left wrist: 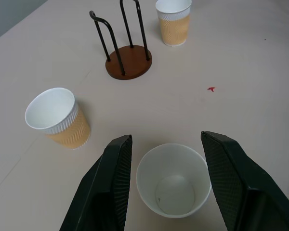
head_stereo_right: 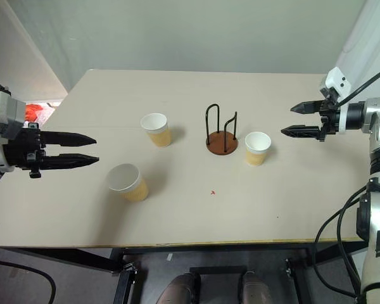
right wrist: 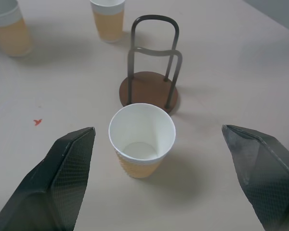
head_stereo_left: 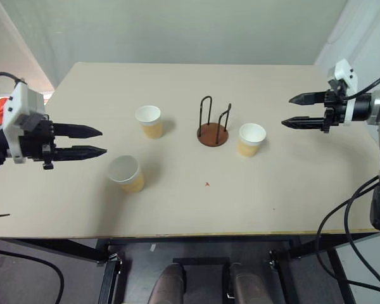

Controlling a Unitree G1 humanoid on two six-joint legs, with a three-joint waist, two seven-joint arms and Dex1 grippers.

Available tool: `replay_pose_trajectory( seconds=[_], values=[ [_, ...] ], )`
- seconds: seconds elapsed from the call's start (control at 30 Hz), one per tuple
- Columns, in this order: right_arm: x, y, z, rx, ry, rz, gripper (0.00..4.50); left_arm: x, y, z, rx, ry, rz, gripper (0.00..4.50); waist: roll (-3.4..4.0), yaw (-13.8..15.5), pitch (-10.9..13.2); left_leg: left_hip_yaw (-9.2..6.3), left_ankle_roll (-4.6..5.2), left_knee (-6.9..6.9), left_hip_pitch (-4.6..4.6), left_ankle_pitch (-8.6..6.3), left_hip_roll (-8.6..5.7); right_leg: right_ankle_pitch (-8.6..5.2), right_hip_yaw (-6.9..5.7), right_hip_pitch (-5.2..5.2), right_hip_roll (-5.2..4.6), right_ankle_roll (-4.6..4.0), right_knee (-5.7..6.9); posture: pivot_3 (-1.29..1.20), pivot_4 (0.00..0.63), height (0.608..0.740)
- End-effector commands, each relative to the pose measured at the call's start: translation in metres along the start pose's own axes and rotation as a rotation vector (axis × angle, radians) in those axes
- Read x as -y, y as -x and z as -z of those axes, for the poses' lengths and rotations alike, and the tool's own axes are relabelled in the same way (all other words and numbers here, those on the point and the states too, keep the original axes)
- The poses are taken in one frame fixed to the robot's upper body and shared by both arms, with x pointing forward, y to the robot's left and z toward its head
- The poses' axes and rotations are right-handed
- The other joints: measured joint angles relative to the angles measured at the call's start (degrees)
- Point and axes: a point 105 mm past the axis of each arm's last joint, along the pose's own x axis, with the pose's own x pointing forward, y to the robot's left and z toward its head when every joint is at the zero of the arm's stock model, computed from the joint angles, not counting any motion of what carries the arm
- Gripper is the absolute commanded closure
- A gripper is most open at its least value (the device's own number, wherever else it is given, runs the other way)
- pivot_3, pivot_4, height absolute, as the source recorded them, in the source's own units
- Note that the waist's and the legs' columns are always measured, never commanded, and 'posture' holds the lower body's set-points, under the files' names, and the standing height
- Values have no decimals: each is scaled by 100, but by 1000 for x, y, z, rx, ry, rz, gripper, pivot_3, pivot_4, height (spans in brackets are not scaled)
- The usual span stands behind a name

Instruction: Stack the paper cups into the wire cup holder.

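My left tool (head_stereo_left: 101, 142) and right tool (head_stereo_left: 286, 111) hang spread apart, empty, over opposite side edges of the counter (head_stereo_left: 291, 202); three paper cups (head_stereo_left: 149, 121) (head_stereo_left: 126, 173) (head_stereo_left: 251, 139) stand upright around the empty wire cup holder (head_stereo_left: 213, 125) mid-counter.

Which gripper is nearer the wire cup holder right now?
Right. The right gripper hovers open beyond the cup beside the wire cup holder. The left gripper, also open, sits farther off, past two other cups.

A pale beige table (head_stereo_left: 291, 190) bears a tiny red speck (head_stereo_left: 207, 184) near its middle.
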Motion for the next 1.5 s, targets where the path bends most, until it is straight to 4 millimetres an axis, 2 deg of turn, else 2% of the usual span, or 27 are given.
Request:
replay_pose_trajectory(
  seconds=[0.03, 0.17, 0.23, 0.4, 0.57, 0.7, 0.83, 1.0, 1.27, 1.5],
  values=[
    [-2, 9, -15, 51, 33, 5, 33, -2, 1, -10, 18, -36, 2, 2016, 0, 0, 0, 0, 0, 1, 0, 0, 0, 0, 0, 0, 0, 0, 0, 0, 150, 740],
    [-8, 5, -17, 78, 12, -23, 33, -7, 0, -16, 41, -51, -9, 2016, 0, -4, 0, 0, 0, 2, 0, 1, 0, 0, 0, 0, 0, 0, 2, 0, 150, 740],
    [-16, -7, -25, 145, -47, -65, 33, -13, -5, -20, 78, -69, -44, 2016, 0, -5, 0, 0, 1, 1, 1, 1, 0, 0, 0, 0, 1, 0, 2, 0, 150, 740],
    [-42, -73, -22, 158, -136, -36, 33, -17, -32, -27, 149, -89, -74, 2016, -2, -63, -1, 0, 3, 3, 21, 7, 1, 1, -1, 16, 3, 1, 3, 0, 150, 740],
    [-46, -107, -9, 126, -272, 100, 33, -10, -50, -33, 172, -108, -85, 2016, -1, -49, -1, -1, 8, 8, 9, 10, 0, 5, -4, 9, 3, 8, 0, 0, 150, 740],
    [-43, -117, -10, 146, -328, 147, 33, -9, -50, -34, 176, -107, -94, 2016, -2, -20, -1, -1, 10, 8, 7, 8, -2, 5, -5, 10, 2, 9, -2, 0, 150, 740],
    [-39, -134, 1, 138, -342, 191, 33, -10, -50, -34, 176, -105, -108, 2016, -2, -13, -1, -1, 7, 8, 9, 8, -2, 6, -5, 10, 3, 9, 0, 0, 150, 740],
    [-33, -145, 3, 154, -358, 219, 33, -9, -49, -35, 173, -103, -112, 2016, -2, -10, -2, -3, 6, 8, 12, 9, -2, 9, -5, 10, 3, 14, 2, 0, 150, 740],
    [-32, -156, -12, 194, -338, 197, 33, -7, -47, -32, 158, -96, -123, 2016, -2, 1, -1, -2, -4, 7, 7, 0, -2, 8, -4, 5, 4, 13, -2, 0, 150, 740],
    [-36, -152, -29, 223, -291, 142, 33, -6, -43, -29, 145, -88, -139, 2016, -2, 8, -1, -3, -6, 5, 2, -2, -2, 8, -4, 2, 4, 12, -4, 0, 150, 740]
  ],
)
